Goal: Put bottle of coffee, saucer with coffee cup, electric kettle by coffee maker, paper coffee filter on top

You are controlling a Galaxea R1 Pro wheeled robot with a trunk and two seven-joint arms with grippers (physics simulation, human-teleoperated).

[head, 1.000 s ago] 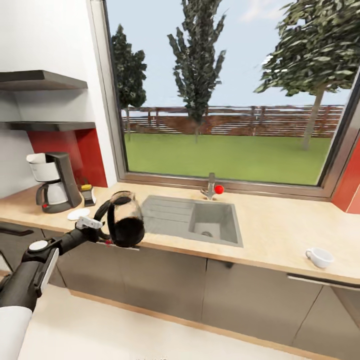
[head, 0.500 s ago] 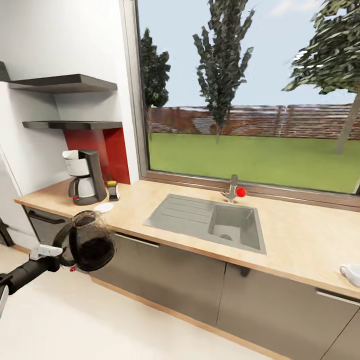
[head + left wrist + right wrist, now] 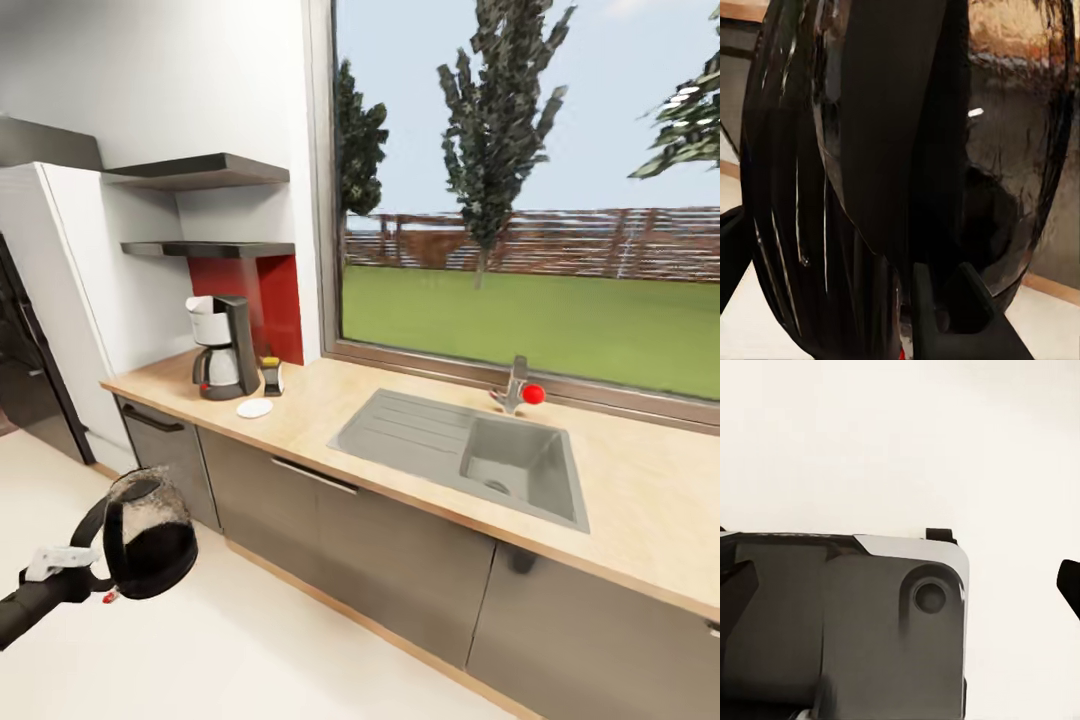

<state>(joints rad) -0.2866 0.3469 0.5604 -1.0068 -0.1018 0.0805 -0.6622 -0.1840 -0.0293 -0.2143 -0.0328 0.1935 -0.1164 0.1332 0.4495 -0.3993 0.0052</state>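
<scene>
Electric kettle (image 3: 150, 535), a rounded clear glass body with a dark lower half, a dark rim and a black loop handle, is carried in the left gripper (image 3: 62, 565) above the pale floor (image 3: 200, 640), in front of the cabinets. The gripper is closed on the handle, with the glass body lying just beyond the fingers, on the side toward the counter. In the left wrist view the kettle (image 3: 907, 150) is seen at close range: glossy black curved surfaces streaked with highlights, and speckled translucent glass through which the tan worktop shows.

Well beyond the gripper and higher, the kitchen countertop (image 3: 330, 400) is seen as a long tan wood-grain slab over dark grey cabinet fronts. At its end nearest the wall one coffee maker (image 3: 222, 348) stands, black with a silver-white front and a white top. Just beside it one small dark bottle of coffee (image 3: 271, 376) with a golden cap is set, and in front of both one flat round white saucer (image 3: 254, 408) lies. Above them two thin charcoal boards are fixed to the wall, the lower kitchen shelf (image 3: 210, 249) sitting over a glossy red backsplash (image 3: 255, 300). Farther along the worktop one grey sink (image 3: 470, 455) with a ribbed drainer is sunk, with one tap (image 3: 515, 385) bearing a red knob.

Whether the right gripper is open or closed cannot be told.
</scene>
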